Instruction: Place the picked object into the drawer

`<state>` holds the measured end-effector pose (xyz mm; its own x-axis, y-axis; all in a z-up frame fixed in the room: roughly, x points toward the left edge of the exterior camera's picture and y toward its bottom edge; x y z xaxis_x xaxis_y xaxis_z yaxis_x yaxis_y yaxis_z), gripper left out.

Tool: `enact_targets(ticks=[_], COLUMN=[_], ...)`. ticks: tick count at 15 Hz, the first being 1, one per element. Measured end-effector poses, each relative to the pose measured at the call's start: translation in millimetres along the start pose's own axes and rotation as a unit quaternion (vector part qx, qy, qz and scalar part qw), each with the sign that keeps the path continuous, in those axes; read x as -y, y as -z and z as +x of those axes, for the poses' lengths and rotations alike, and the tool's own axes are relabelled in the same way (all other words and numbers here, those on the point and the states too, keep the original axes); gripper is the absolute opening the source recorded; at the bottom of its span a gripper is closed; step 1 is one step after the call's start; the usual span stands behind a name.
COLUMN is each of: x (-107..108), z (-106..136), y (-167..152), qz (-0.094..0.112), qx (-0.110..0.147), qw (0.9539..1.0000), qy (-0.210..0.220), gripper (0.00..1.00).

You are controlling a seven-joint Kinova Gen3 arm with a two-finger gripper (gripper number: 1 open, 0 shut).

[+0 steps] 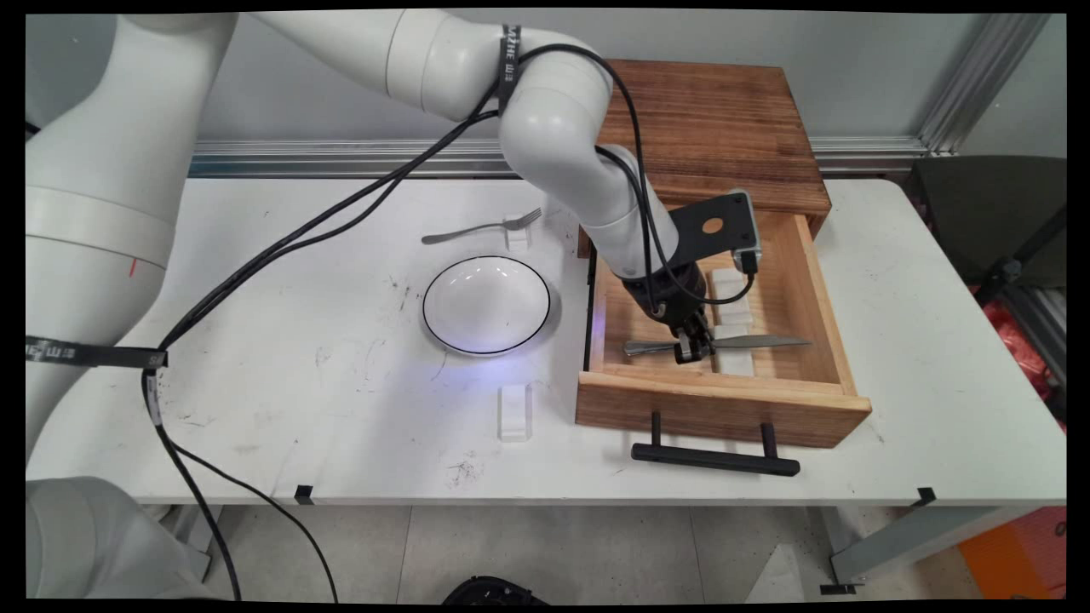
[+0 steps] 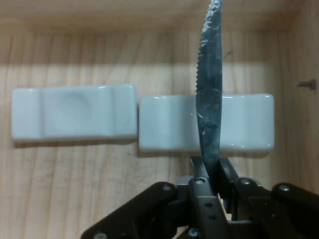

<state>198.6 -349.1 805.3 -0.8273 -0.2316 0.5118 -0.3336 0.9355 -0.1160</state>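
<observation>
The tool (image 1: 694, 347) is pinched on a serrated table knife (image 1: 758, 342) inside the open wooden drawer (image 1: 805, 281) on the desk (image 1: 341, 375), the blade's long axis lying crosswise over a white rest (image 2: 239, 122), pointing away from the plate (image 1: 486, 304).

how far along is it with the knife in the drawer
Done: the drawer stands open and the gripper is shut on the knife. In hand: the knife lies across a white rest. Left: it is not lifted out; the fork sits by the bowl.
</observation>
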Motion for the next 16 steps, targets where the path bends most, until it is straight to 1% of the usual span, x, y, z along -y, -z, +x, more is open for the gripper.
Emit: enact_targets(ticks=[16], x=[3], z=[-7], y=[-22], qz=[-0.004], qx=[-0.005], qw=[1.0], qy=[0.005], gripper=[0.0])
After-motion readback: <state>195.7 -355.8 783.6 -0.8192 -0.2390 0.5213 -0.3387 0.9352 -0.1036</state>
